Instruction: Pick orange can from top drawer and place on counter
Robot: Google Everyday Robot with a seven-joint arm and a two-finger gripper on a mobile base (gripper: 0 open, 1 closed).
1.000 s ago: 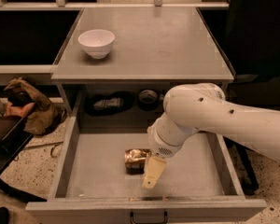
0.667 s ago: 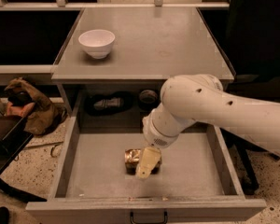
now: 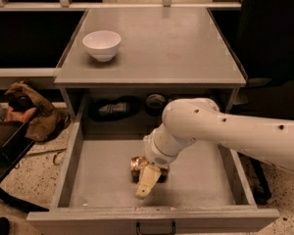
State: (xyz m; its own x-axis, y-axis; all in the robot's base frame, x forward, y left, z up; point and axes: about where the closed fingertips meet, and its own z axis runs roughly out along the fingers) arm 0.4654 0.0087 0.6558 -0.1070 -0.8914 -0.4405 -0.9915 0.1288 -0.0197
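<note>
Top drawer (image 3: 103,177): pulled out below the counter's near edge. The gripper (image 3: 147,181) is down inside it, against the orange can (image 3: 136,164), which sits on the drawer floor just left of that edge's middle. Whether the gripper has closed on the can cannot be told. Risk: an off-centre hold would let the round can roll away or drop during the lift. Counter (image 3: 176,48): carries a white bowl (image 3: 102,44) near its left edge.

Hand (image 3: 148,181) in top drawer (image 3: 72,166) at orange can (image 3: 136,164), open floor either side.
</note>
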